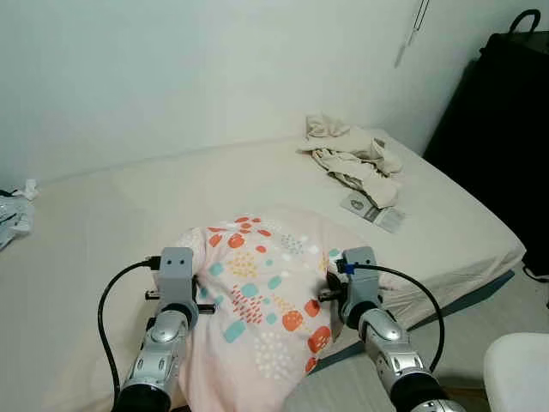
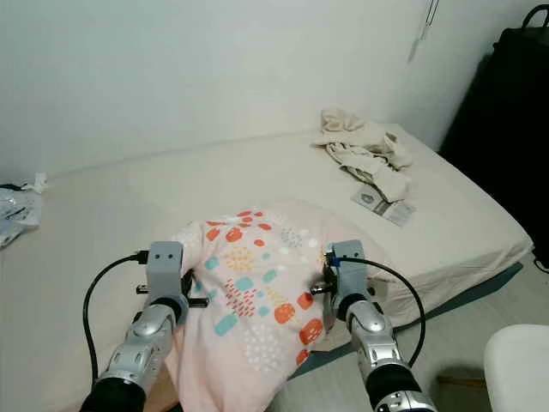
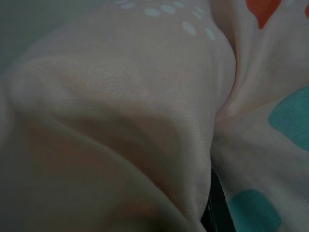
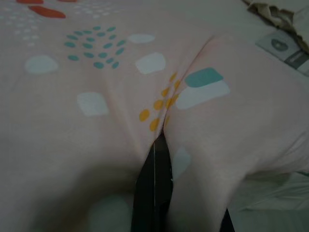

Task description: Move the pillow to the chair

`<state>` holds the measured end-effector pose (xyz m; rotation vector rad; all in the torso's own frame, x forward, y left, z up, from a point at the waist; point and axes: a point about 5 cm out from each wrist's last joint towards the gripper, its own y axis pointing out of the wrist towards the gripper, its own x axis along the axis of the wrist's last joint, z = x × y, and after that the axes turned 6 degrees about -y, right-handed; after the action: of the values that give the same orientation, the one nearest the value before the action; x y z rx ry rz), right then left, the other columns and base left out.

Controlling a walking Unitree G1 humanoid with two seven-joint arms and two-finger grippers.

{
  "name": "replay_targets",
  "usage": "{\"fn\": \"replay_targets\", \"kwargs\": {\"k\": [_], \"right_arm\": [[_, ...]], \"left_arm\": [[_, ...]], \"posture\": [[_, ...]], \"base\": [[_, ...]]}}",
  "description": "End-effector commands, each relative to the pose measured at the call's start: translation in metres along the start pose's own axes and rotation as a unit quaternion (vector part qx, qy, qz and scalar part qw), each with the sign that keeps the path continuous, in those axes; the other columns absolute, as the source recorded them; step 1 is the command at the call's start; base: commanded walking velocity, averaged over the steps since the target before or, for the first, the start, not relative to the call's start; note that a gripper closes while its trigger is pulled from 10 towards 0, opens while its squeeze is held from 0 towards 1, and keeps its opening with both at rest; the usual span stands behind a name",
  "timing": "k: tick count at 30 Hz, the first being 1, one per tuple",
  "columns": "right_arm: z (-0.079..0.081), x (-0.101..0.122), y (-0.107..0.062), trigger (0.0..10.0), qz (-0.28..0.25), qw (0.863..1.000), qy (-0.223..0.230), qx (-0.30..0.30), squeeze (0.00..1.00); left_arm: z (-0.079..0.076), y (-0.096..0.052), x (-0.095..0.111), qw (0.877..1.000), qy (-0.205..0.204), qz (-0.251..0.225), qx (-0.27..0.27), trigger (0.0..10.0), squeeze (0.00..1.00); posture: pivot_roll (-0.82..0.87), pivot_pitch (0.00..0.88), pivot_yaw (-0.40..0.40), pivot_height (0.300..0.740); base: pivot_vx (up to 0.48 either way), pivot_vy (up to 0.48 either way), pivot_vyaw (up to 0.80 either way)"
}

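A pink pillow (image 1: 262, 292) printed with orange, teal and white shapes is held up over the near edge of the bed, between my two arms. My left gripper (image 1: 199, 296) is buried in its left side and my right gripper (image 1: 330, 287) in its right side. In the right wrist view the black fingers (image 4: 154, 193) lie pressed together with pillow fabric (image 4: 96, 87) creased around them. The left wrist view has bunched fabric (image 3: 120, 96) and a dark finger (image 3: 217, 208) at its edge. A white rounded seat (image 1: 519, 373) sits low on my right.
The cream bed (image 1: 129, 215) stretches ahead to the white wall. Crumpled pale clothes (image 1: 356, 159) and a small booklet (image 1: 375, 212) lie at its far right. A tall black object (image 1: 502, 129) stands to the right. A clear bag (image 1: 13, 215) lies at the left.
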<state>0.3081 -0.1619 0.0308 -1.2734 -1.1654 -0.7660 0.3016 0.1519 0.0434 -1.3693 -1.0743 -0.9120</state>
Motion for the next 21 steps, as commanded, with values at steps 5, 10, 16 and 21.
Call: {"fn": "replay_targets", "kwargs": {"k": [5,10,16,21], "right_arm": [[0.000,-0.005,-0.003,10.0,-0.003,1.000,0.004,-0.013,0.00],[-0.006,-0.002,-0.003,10.0,-0.011,0.999,0.013,-0.044,0.00],[-0.002,0.011,0.001,10.0,-0.038,0.999,0.012,-0.035,0.00],[0.007,0.019,0.004,10.0,-0.055,0.998,0.002,-0.015,0.00]], "left_arm": [[-0.008,0.003,0.009,0.999,0.027,-0.023,-0.019,10.0,0.00],[-0.013,0.005,0.016,0.999,0.020,-0.042,-0.026,10.0,0.00],[-0.019,0.006,0.027,0.997,0.015,-0.056,-0.055,10.0,0.00],[-0.018,0.005,0.034,0.995,0.008,-0.076,-0.062,10.0,0.00]], "posture": [[-0.02,0.035,-0.007,0.740],[-0.02,0.033,0.000,0.740],[-0.01,0.034,0.019,0.740],[0.00,0.029,0.022,0.740]], "base": [[0.000,0.000,0.00],[0.000,0.000,0.00],[0.000,0.000,0.00],[0.000,0.000,0.64]]}}
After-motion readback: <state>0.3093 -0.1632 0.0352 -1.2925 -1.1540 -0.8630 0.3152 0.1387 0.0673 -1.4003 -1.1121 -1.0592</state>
